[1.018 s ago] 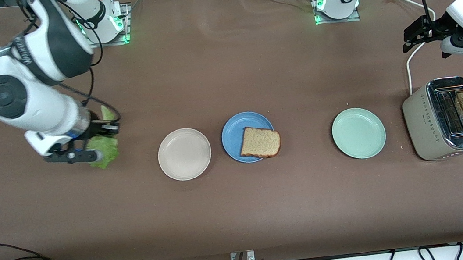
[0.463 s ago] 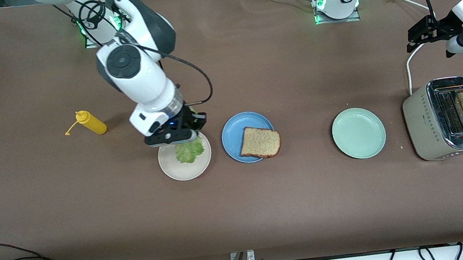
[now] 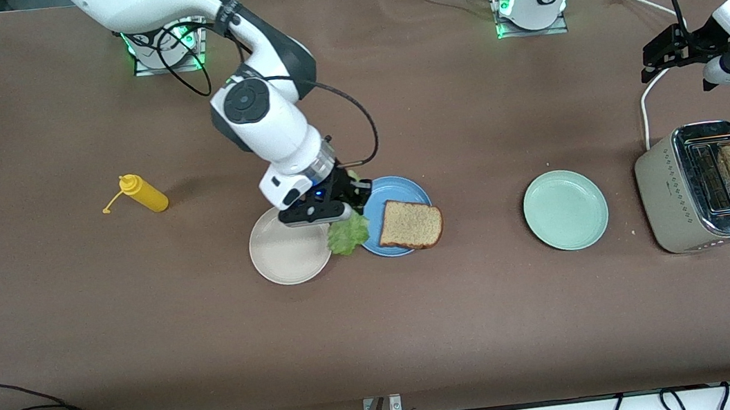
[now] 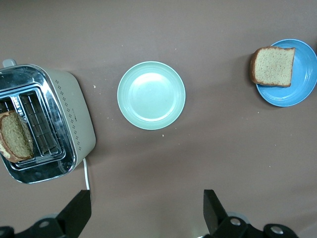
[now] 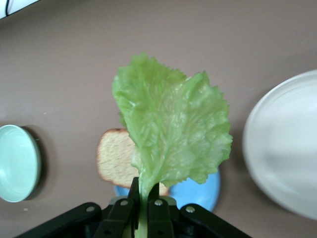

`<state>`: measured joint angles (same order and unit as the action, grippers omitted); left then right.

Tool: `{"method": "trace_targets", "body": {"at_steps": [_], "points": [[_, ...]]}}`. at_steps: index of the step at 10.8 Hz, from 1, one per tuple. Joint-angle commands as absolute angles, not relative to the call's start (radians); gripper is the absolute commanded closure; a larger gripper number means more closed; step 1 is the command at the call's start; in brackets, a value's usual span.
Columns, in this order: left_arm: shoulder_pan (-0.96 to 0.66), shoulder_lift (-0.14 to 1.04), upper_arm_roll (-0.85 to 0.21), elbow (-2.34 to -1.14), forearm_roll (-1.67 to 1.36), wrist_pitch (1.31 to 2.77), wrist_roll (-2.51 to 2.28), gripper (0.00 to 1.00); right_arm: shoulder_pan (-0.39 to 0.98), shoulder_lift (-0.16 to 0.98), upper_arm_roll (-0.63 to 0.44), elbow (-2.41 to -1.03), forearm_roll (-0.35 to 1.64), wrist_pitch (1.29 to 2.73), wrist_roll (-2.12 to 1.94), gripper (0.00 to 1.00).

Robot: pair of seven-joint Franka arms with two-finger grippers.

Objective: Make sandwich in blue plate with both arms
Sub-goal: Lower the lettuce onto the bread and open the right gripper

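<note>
**Front view: lettuce carried at the blue plate's edge**

The lettuce leaf (image 3: 346, 235) is clamped in the right gripper (image 3: 336, 207) over the blue plate (image 3: 372, 204), where one bread slice (image 3: 410, 224) lies. The left gripper (image 3: 656, 54) is held spread above the toaster (image 3: 704, 188).

Three plates (image 3: 565, 209), two bread slices (image 3: 410, 224), one lettuce leaf (image 3: 347, 234), one toaster (image 3: 667, 196).
</note>
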<state>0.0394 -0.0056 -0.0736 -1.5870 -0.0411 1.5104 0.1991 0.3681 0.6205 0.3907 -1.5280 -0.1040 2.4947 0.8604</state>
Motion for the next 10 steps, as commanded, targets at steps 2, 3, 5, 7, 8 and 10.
{"method": "trace_targets", "body": {"at_steps": [2,3,5,7,8,10], "points": [[0.043,0.002,-0.077,-1.562,-0.032,1.488,0.190,0.00,0.460,0.761,0.382,-1.459,-0.109,2.718,1.028,1.00],[0.043,0.002,-0.077,-1.562,-0.032,1.488,0.190,0.00,0.488,0.793,0.377,-1.421,-0.110,2.723,1.052,1.00],[0.043,0.000,-0.077,-1.562,-0.032,1.486,0.190,0.00,0.520,0.850,0.370,-1.376,-0.109,2.727,1.071,1.00],[0.043,0.002,-0.078,-1.562,-0.031,1.488,0.190,0.00,0.534,0.893,0.365,-1.374,-0.109,2.791,1.078,1.00],[0.043,0.002,-0.077,-1.562,-0.032,1.488,0.190,0.00,0.538,0.911,0.351,-1.374,-0.113,2.822,1.074,1.00],[0.044,0.002,-0.074,-1.562,-0.032,1.488,0.190,0.00,0.551,0.936,0.316,-1.356,-0.114,2.842,1.062,1.00]]}}
